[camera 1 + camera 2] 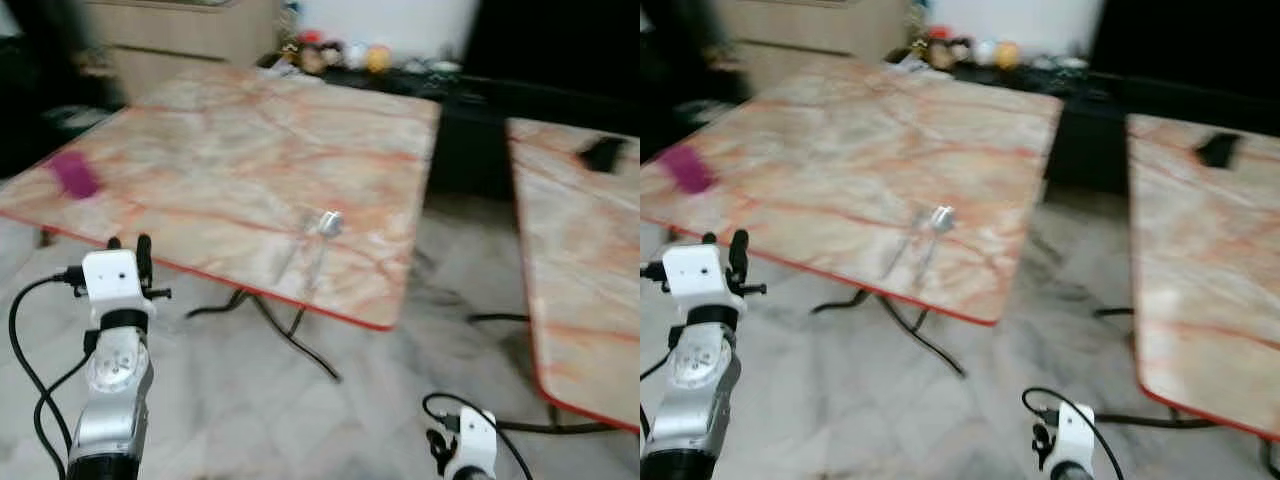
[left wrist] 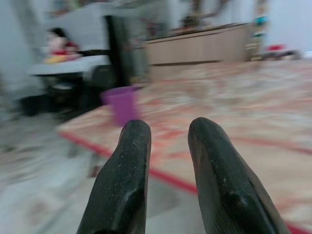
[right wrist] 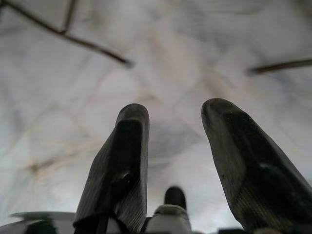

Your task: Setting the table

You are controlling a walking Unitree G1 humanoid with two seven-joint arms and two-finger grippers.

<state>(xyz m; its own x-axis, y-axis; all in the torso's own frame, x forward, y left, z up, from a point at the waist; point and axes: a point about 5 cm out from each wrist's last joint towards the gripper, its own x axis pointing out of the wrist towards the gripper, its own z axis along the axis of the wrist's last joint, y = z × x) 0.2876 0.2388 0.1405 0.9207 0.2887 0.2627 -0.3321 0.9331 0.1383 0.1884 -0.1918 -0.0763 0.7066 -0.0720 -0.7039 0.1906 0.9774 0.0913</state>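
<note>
A marble-patterned table top in peach and rust veins, smooth with a soft sheen and a thin red edge, fills the centre of the head views; a second table of the same finish stands at right. Shiny metal cutlery glints near the front edge, and a purple plastic-looking cup sits at far left. The floor is glossy grey-white marble tile. The left gripper has matt, faintly grainy black fingers; the right gripper likewise.
</note>
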